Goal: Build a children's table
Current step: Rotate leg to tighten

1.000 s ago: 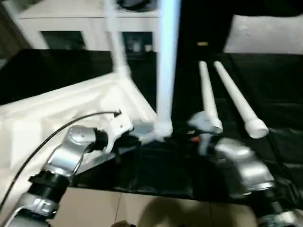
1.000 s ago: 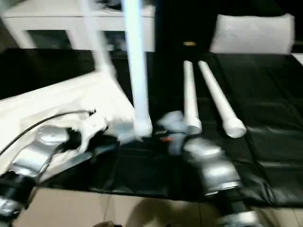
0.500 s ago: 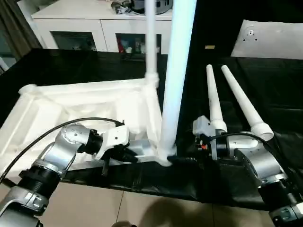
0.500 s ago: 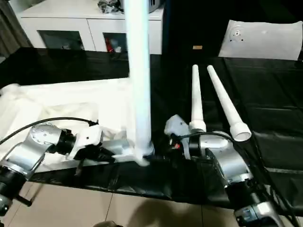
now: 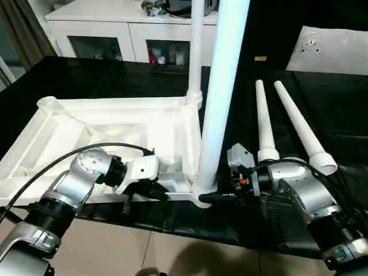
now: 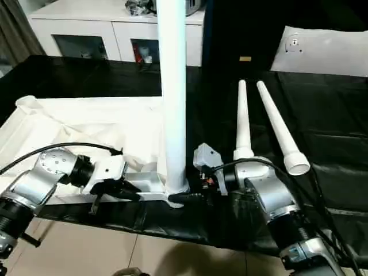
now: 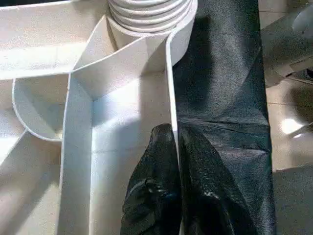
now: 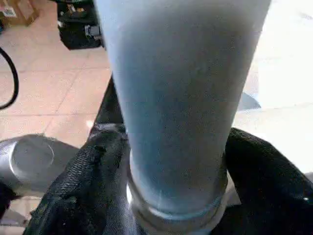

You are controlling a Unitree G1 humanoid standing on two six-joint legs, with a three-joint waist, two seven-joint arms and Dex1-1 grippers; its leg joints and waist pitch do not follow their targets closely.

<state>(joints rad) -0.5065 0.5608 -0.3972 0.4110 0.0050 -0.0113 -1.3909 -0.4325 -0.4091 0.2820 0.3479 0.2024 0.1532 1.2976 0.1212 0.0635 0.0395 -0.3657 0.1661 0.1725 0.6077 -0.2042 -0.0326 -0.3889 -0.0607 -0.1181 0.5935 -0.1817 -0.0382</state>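
Note:
The white tabletop [image 5: 103, 123] lies upside down on the black work table, ribbed underside up. One white leg [image 5: 195, 52] stands in its far right corner socket. A second leg [image 5: 221, 98] stands upright in the near right corner socket [image 7: 146, 14]. My left gripper [image 7: 175, 142] is shut on the tabletop's thin near rim, a little left of that socket. My right gripper [image 8: 176, 196] is shut on the base of the near upright leg, one black finger [image 8: 83, 176] on either side. Two more legs [image 5: 264, 123] [image 5: 299, 126] lie side by side on the table's right.
A white glass-door cabinet [image 5: 132, 29] stands behind the work table. A white panel [image 5: 333, 49] rests at the back right. The table's front edge [image 5: 172, 227] runs just below my grippers, with tiled floor beyond it. A black cable [image 5: 57, 167] loops over my left forearm.
The head camera has swung and steadied, so the whole picture has shifted. Both grippers keep their holds, and the near leg stays upright in its socket.

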